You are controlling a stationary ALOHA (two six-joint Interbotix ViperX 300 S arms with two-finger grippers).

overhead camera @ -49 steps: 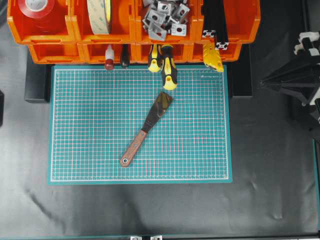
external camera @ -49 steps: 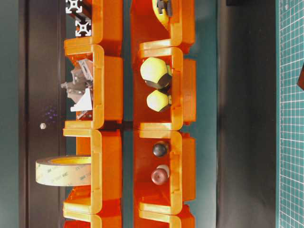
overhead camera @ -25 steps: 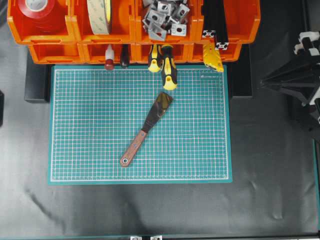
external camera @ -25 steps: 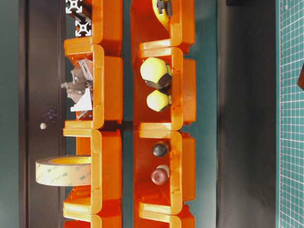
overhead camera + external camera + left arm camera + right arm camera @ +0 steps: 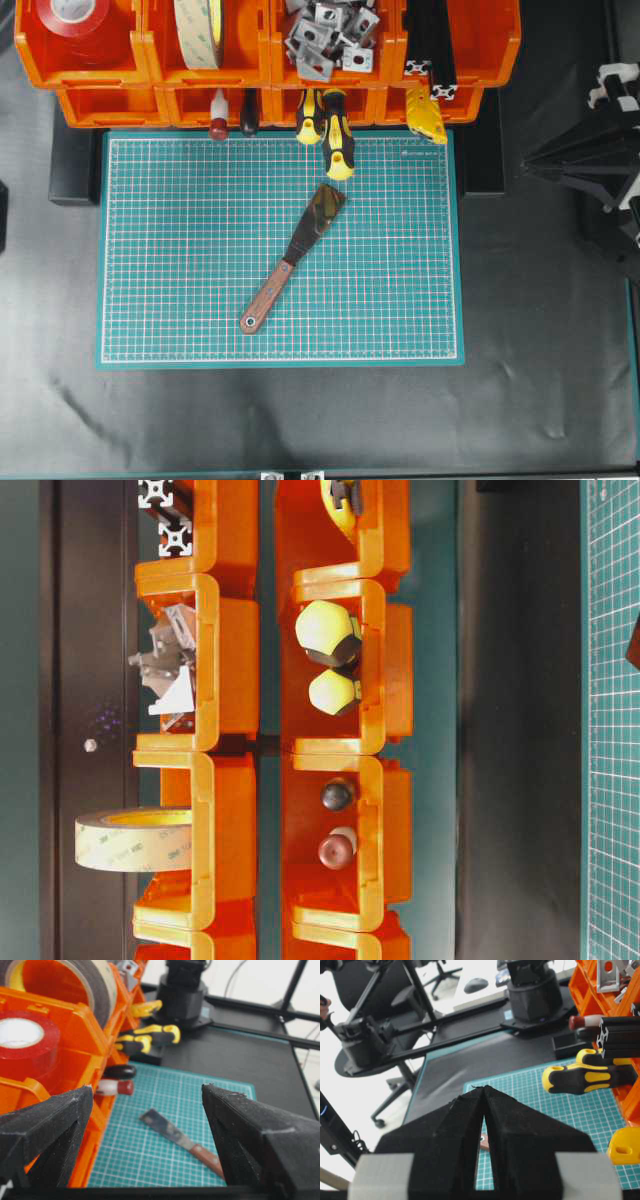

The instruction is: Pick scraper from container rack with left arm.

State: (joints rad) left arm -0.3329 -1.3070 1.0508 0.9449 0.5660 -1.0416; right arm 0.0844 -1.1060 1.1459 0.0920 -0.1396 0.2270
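- On my left wrist feed, the left gripper (image 5: pixel 145 1125) has its jaws wide apart with nothing between them; past them I look down on the mat.
- Along the top of my overhead feed runs the container rack (image 5: pixel 130 100), 2 rows of orange bins. From the left, the upper bins hold a red tape roll (image 5: pixel 75 15), a pale tape roll (image 5: pixel 200 30), grey metal brackets (image 5: pixel 325 35) and black profile bars (image 5: pixel 430 45).
- In the lower row I see a dark-red bulb-handled tool (image 5: pixel 218 115) beside a black one, then 2 yellow-and-black screwdrivers (image 5: pixel 333 135) poking out over the green cutting mat (image 5: pixel 180 230).
- The scraper (image 5: pixel 293 257) is out of the rack, lying flat on the mat on a diagonal: wooden handle toward the lower left, blade up right, its edge just below the longer screwdriver's tip.
- At the right, the right gripper (image 5: pixel 482 1105) has its jaws pressed together, holding nothing.
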